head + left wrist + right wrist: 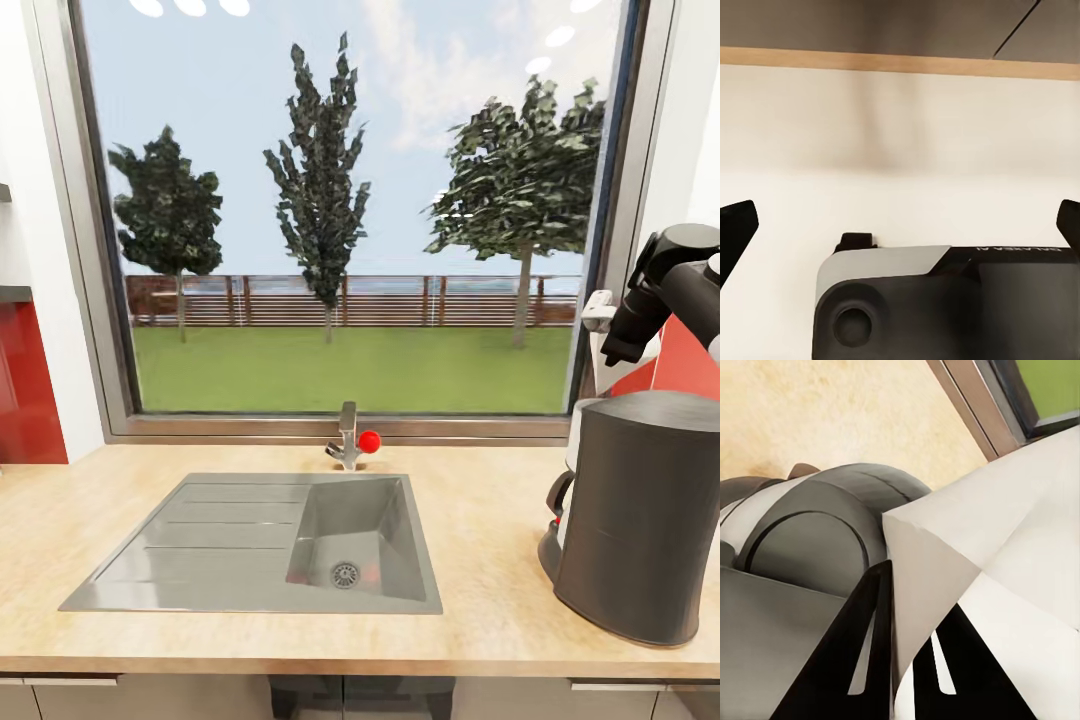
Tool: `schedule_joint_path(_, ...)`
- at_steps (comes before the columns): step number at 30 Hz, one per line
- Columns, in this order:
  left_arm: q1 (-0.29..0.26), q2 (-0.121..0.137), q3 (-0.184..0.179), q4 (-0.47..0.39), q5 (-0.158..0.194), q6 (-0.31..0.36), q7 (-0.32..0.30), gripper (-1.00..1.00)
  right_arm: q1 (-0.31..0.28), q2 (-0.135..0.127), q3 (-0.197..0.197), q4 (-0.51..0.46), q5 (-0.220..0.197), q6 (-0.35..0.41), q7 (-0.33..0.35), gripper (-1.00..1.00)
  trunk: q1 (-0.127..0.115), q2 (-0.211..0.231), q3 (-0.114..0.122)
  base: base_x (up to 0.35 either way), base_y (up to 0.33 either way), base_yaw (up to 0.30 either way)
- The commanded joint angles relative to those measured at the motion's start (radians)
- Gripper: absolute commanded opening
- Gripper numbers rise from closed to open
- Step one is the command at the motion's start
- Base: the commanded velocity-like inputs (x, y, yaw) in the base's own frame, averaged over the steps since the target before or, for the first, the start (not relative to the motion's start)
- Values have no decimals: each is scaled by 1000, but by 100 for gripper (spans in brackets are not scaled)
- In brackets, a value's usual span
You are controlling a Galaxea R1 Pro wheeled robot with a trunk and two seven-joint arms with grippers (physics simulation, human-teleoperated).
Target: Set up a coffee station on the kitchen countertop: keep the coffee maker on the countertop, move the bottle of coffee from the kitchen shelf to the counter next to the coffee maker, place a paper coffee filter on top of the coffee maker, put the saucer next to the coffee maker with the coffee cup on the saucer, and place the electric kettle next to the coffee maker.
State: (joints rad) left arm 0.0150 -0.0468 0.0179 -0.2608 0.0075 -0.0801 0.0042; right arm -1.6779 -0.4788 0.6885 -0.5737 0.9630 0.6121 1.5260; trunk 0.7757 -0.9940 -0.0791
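While right fingers (881, 660) pinch the paper coffee filter (967, 555) above the coffee maker (640, 515), left fingers (735, 232) spread.

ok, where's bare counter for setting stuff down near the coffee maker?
Bare worktop runs between the sink and the coffee maker, and left of the sink. Crowded at the right edge: the coffee maker stands there.

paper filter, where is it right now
The paper filter is pinched in the right pincer, held just above the coffee maker at the right end of the countertop, beside the window.
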Motion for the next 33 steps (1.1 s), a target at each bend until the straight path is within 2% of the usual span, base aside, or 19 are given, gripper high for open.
schedule_joint_path(1,0,0,2,-2,1,-1,0,100,-1,-1,5,-2,1,14,5,-100,0,-1,-1,0,0,0)
schedule_joint_path(11,0,0,1,-2,1,-1,0,100,1,-1,5,-7,6,18,6,-100,0,-1,-1,0,0,0)
schedule_joint_path(23,0,5,-1,0,2,-1,-1,100,16,0,5,-18,-65,30,6,-100,0,-1,-1,0,0,0)
schedule_joint_path(33,0,5,-1,0,2,-1,-1,100,17,-1,5,-18,-69,30,6,-100,0,-1,-1,16,0,0)
